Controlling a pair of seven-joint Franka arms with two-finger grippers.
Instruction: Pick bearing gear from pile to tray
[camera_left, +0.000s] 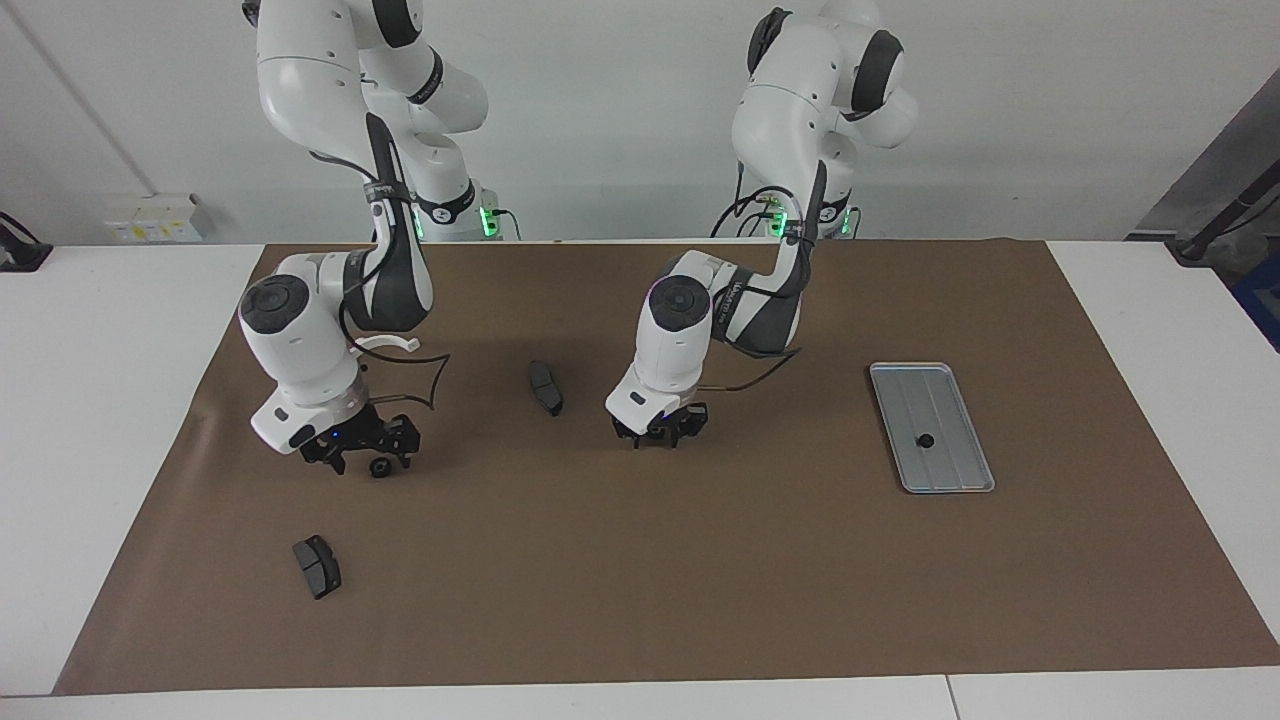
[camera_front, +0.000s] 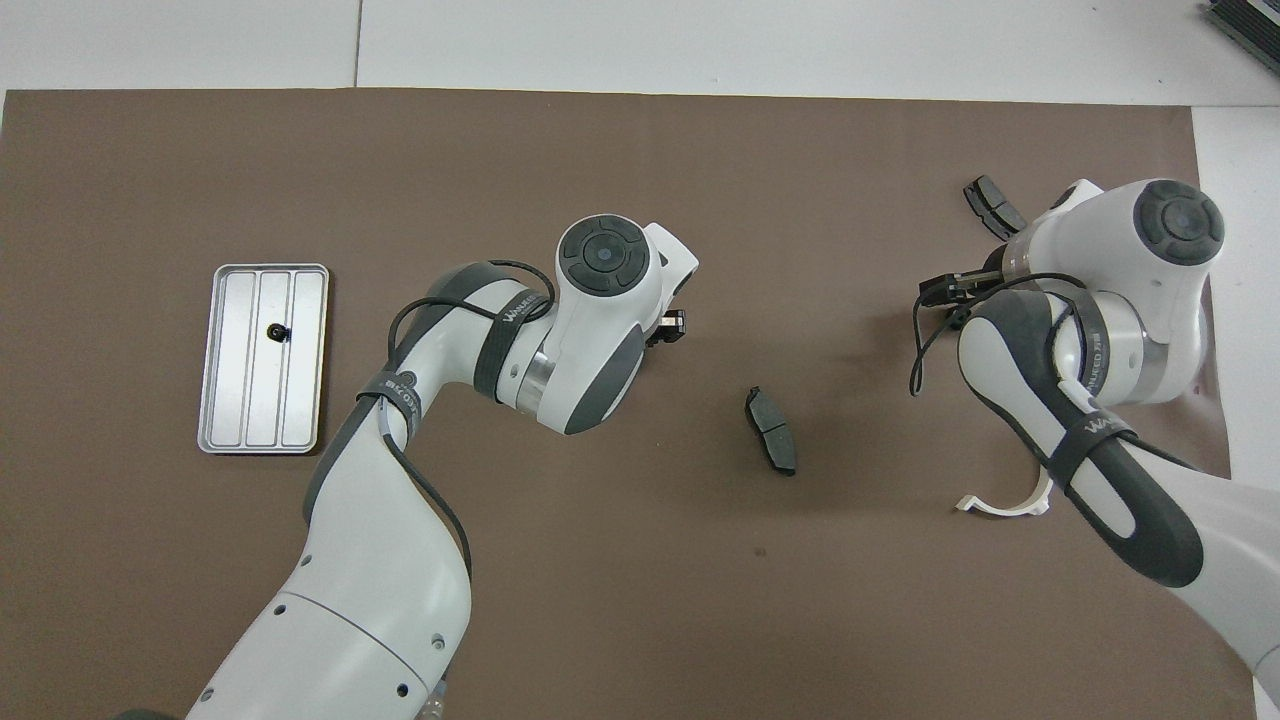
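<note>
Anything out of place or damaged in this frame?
Nothing stands out. The tray lies flat with one gear in it, and both brake pads and the white bracket lie intact on the mat.

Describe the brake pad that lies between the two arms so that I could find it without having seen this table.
Start at the brown mat that covers the table and look at its middle stretch, between the two arms. There a dark grey brake pad lies flat and alone, touching nothing. Its twin lies farther from the robots, toward the right arm's end; the small round black gear is another shape altogether.
</note>
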